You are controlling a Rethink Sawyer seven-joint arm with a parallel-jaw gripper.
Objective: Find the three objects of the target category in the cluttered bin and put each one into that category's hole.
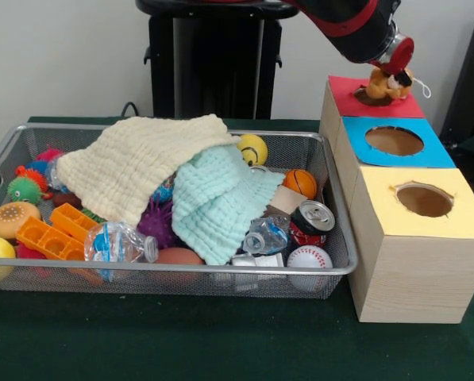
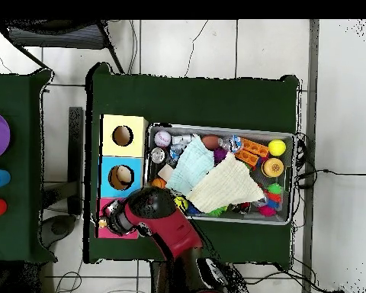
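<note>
While the red and black arm (image 1: pixel 356 28) reaches over the far box, its end effector (image 1: pixel 397 73) sits right on a tan-orange toy (image 1: pixel 386 86) with a white string loop, at the red-topped box (image 1: pixel 349 94); whether the end effector is clamped on the toy or open around it I cannot tell. The toy is in or over the hole in the red top, and the hole there is partly hidden by it.

Three wooden boxes stand in a row beside the wire-mesh bin (image 1: pixel 336 266) on the green table (image 1: pixel 181 341): red-topped, blue-topped (image 1: pixel 435 151) and yellow-topped (image 1: pixel 459 214), the last two each showing one round hole in full.

Two cloths, a cream one (image 1: pixel 137 163) and a mint one (image 1: pixel 217 202), lie draped across the bin's middle, covering much of the clutter. Around them show a yellow smiley ball (image 1: pixel 252 148), a small basketball (image 1: pixel 301 182), a baseball (image 1: pixel 309 257), a drink can (image 1: pixel 311 221), two crushed clear bottles (image 1: pixel 119 242), orange plastic blocks (image 1: pixel 58 230), a purple spiky ball (image 1: pixel 157 222), and a burger-shaped toy (image 1: pixel 13 219).
</note>
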